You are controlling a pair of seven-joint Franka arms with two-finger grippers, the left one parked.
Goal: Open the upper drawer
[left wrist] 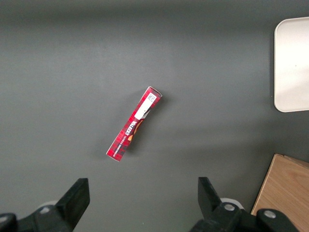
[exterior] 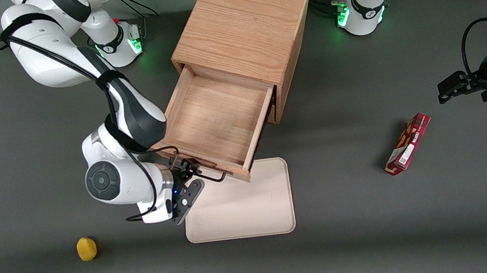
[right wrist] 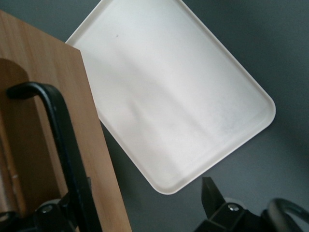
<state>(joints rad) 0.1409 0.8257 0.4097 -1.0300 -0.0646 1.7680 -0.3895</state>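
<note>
Upper drawer [exterior: 219, 116] standing far out of the oak cabinet [exterior: 245, 23], bare inside, its front overhanging the near-cabinet edge of a cream tray [exterior: 251, 208] on the grey surface [exterior: 371, 231]. Gripper [exterior: 189, 178] at about 7 o'clock from the drawer's middle in the front view, right at the drawer front, released with fingers spread wide. Black wire handle [exterior: 209, 176] close against one finger [right wrist: 212, 198] side only, not clamped; seen from the right wrist as a thick black bar [right wrist: 63, 135] over the oak front. Yellow fruit-like lump [exterior: 86, 249] at 8 o'clock from the tray. Red box [exterior: 408, 143] at 3 o'clock, toward the parked arm's end.
</note>
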